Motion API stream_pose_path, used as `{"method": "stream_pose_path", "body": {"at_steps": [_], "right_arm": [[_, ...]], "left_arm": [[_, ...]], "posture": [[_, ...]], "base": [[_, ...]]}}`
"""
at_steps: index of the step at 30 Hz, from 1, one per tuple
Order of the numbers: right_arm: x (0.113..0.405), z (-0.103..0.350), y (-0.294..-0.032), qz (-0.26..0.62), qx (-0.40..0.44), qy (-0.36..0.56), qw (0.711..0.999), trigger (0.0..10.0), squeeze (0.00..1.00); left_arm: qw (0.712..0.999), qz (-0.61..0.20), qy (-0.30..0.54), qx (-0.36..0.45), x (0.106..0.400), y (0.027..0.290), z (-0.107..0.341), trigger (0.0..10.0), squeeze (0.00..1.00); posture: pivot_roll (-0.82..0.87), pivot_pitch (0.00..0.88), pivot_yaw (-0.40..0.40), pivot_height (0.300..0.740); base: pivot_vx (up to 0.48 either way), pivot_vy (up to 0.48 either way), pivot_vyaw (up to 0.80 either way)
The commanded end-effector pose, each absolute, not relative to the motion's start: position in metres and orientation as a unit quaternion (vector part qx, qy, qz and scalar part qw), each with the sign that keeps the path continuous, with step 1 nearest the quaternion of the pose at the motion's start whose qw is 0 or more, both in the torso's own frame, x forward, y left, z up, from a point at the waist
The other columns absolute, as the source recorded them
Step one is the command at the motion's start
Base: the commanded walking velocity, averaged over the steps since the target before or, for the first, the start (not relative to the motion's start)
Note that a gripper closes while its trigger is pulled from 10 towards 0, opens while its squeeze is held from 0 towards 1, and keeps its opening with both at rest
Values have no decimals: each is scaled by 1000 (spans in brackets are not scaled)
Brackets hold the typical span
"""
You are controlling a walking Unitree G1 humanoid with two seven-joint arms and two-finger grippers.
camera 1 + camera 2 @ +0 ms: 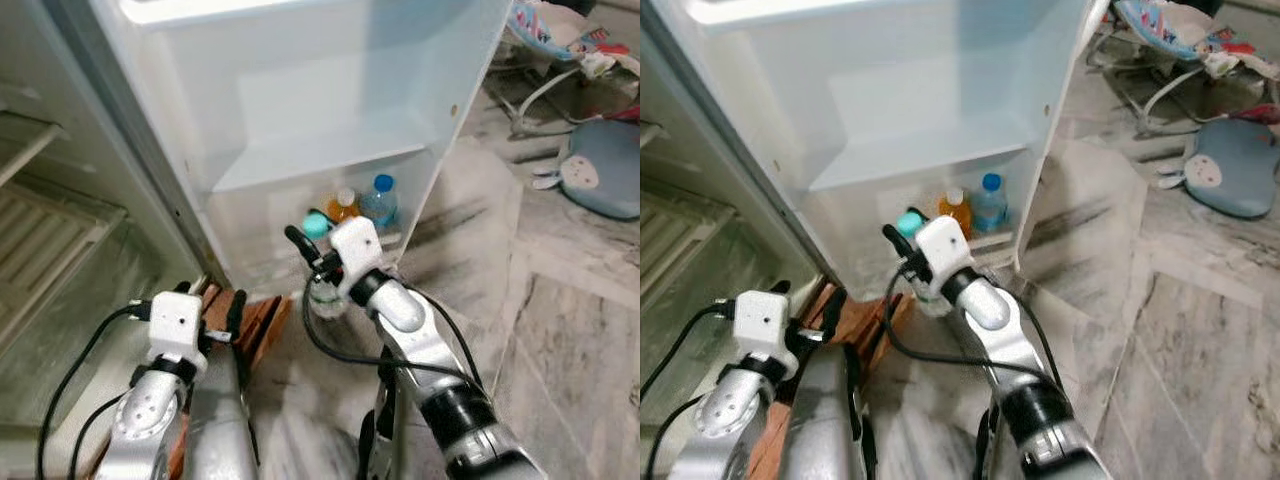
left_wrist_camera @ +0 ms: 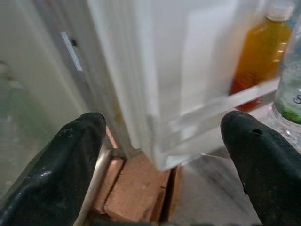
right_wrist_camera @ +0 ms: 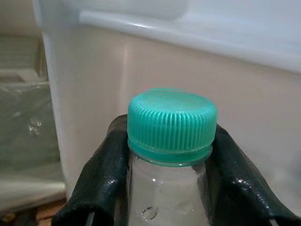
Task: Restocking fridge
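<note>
Teal-capped bottle clamped in right claw before door shelf holding orange bottle; left claw released.

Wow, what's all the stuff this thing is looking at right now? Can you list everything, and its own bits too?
Fridge door: one, white, swung open in front of the robot, with shelves on its inner side.
Orange bottle: one, orange drink with a pale cap, standing in the door's bottom shelf.
Blue-capped bottle: one, clear, beside the orange bottle in the same shelf.
Teal-capped bottle: one, clear with a teal cap, held just in front of the bottom shelf.
Bricks: a few, reddish, on the floor under the fridge.
Floor: grey marble tiles.
Baby bouncer: one, colourful, far right on the floor.
Cushion: one, grey-blue, far right.
Right claw: black fingers shut on the teal-capped bottle's neck.
Left claw: black fingers open, low near the bricks.
</note>
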State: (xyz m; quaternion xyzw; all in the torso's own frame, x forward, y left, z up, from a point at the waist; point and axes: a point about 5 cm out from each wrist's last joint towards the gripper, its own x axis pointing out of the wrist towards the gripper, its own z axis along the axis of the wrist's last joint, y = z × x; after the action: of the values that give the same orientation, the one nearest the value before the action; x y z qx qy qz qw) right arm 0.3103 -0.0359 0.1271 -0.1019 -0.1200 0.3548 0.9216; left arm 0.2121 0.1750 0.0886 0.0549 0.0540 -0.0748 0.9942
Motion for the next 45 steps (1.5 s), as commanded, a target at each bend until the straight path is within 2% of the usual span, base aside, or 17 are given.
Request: {"method": "stream_pose_path", "body": {"at_steps": [1, 5, 10, 20, 25, 33, 37, 40, 45], "right_arm": [[310, 127, -32, 361, -111, -133, 916, 10000, 0], [326, 144, -24, 363, -161, -185, 899, 10000, 0], [335, 168, -25, 357, -165, -244, 887, 10000, 0], [333, 188, -26, 328, -212, -328, 860, 10000, 0], [331, 206, -24, 320, -189, -381, 847, 10000, 0], [325, 177, -19, 339, -212, -354, 845, 10000, 0], [308, 163, -3, 381, -252, -377, 806, 10000, 0], [304, 159, 3, 390, -273, -386, 790, 10000, 0], [304, 147, 3, 392, -306, -378, 781, 10000, 0]], "left_arm": [[994, -66, 58, 62, 208, 180, 92, 10000, 0], [995, -42, 58, 70, 200, 189, 101, 10000, 0], [995, -38, 61, 71, 194, 189, 105, 10000, 0], [994, -39, 68, 75, 191, 190, 106, 10000, 0], [994, -41, 74, 73, 191, 188, 106, 10000, 0], [993, -46, 75, 73, 192, 184, 107, 10000, 0], [993, -46, 76, 77, 191, 187, 108, 10000, 0], [993, -46, 76, 78, 190, 187, 109, 10000, 0], [993, -50, 74, 81, 190, 185, 110, 10000, 0]], "posture": [[268, 286, -10, 552], [304, 319, -23, 552], [328, 329, -23, 552], [327, 335, -19, 552], [317, 331, -18, 552], [325, 335, -18, 552], [333, 342, -15, 552], [336, 343, -12, 552], [338, 343, -12, 552]], "base": [[0, 0, 0], [0, 0, 0], [0, 0, 0], [0, 0, 0], [0, 0, 0], [0, 0, 0], [0, 0, 0], [0, 0, 0], [0, 0, 0]]}}
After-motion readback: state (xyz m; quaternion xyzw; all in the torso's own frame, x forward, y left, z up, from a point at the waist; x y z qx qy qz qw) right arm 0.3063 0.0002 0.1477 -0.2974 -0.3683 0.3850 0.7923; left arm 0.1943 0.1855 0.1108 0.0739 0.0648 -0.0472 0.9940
